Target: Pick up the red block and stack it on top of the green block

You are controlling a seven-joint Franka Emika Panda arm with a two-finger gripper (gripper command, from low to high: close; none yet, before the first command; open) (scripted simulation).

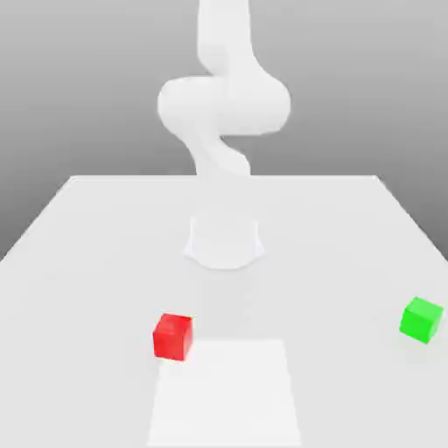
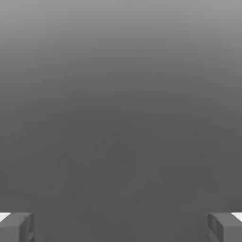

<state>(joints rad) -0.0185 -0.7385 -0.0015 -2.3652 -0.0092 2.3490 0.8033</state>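
Red block [image 1: 173, 337] was just chilling on the pale bench [image 1: 105, 289], well apart from the fingers [image 2: 121, 228], so no contact at all. The fingers were spread wide with nothing between them. Green block [image 1: 421, 319] sat tilted-looking on the bench too, also well away from the fingers and from the red one.

The claw [image 2: 121, 228] gapes wide, atop an arm [image 1: 224, 105] rising upright from its base [image 1: 224, 241].
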